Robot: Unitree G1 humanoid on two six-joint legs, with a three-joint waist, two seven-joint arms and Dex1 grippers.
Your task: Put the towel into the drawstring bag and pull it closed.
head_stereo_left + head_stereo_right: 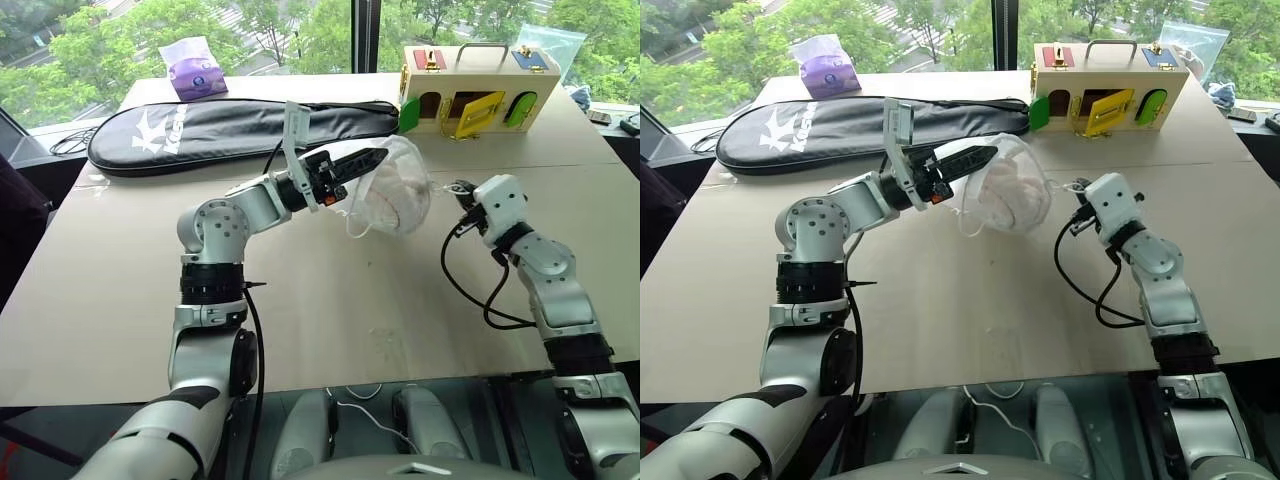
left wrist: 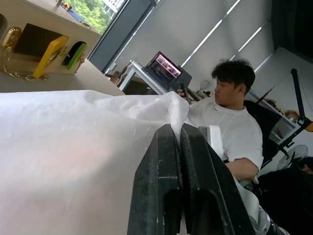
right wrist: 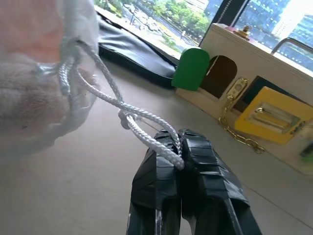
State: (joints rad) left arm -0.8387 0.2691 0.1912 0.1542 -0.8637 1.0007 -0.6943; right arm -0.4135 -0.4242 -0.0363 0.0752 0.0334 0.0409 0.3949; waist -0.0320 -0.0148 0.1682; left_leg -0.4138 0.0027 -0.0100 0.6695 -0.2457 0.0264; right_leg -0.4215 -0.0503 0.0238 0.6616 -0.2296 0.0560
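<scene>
The drawstring bag [image 1: 392, 175], thin and translucent white, hangs just above the table [image 1: 330, 300] between my two arms. Inside it the towel [image 1: 402, 203] shows through as a soft pinkish-beige lump. My left gripper [image 1: 378, 156] is shut on the bag's upper edge, and the fabric [image 2: 73, 147] spreads out beside the closed fingers [image 2: 161, 161]. To the right of the bag my right gripper [image 3: 178, 141] is shut on the knotted white cord [image 3: 139, 128], which runs from the bag's gathered mouth [image 3: 68, 68] to the fingertips. The same gripper [image 1: 459, 189] sits close by the bag's right side.
A long black racket case [image 1: 230, 130] lies across the back of the table. A wooden latch box [image 1: 475, 90] stands at the back right, and a purple packet [image 1: 195, 68] at the back left. A seated person [image 2: 230, 112] is off to the right.
</scene>
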